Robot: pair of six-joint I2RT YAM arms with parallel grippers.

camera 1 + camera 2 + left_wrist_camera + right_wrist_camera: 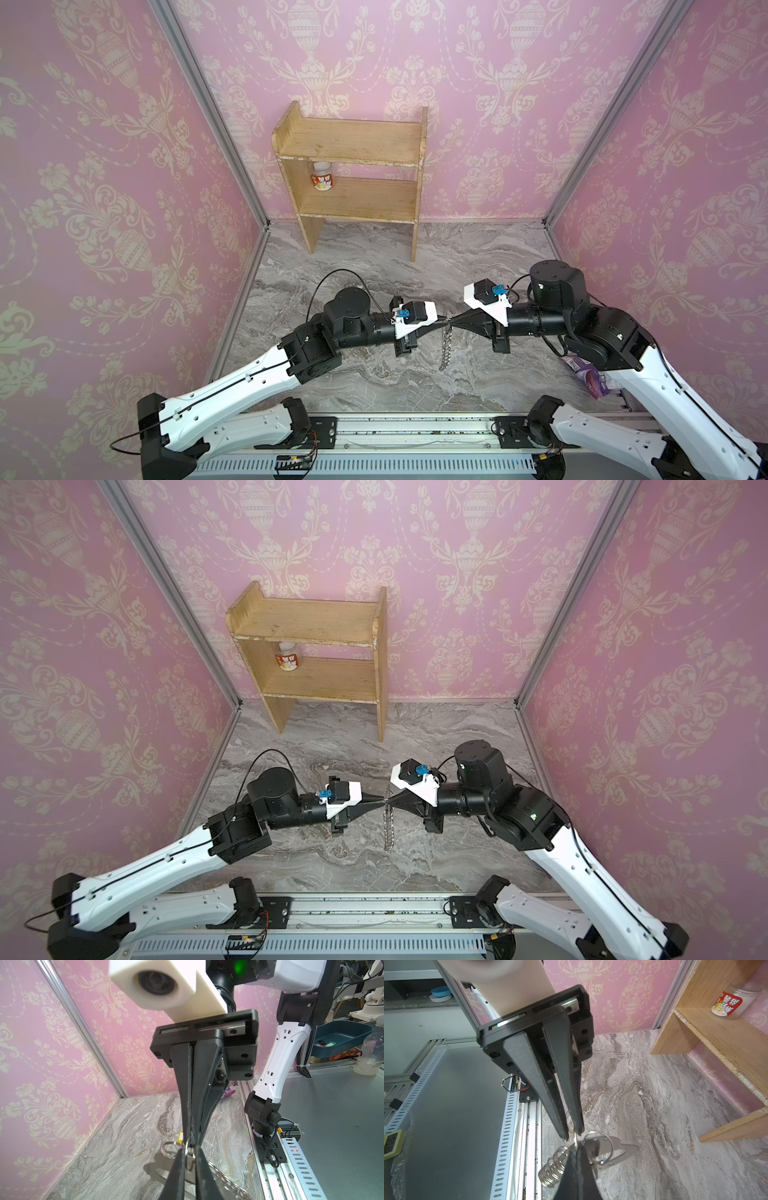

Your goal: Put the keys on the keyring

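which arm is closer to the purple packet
Right. The purple packet lies partly under the right arm's elbow; the left arm is well away, on the opposite side.

Top views high, sharing whole scene, wrist views close along fingers

One keyring, one yellow key, one wooden shelf, one jar, one purple packet.

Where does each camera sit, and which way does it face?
Top views: high on the robot's side, looking down toward the shelf; left gripper, right gripper show.
Left wrist: behind the left gripper, facing the right gripper; own fingers.
Right wrist: behind the right gripper, facing the left gripper; own fingers.
Shared: all four show the keyring.
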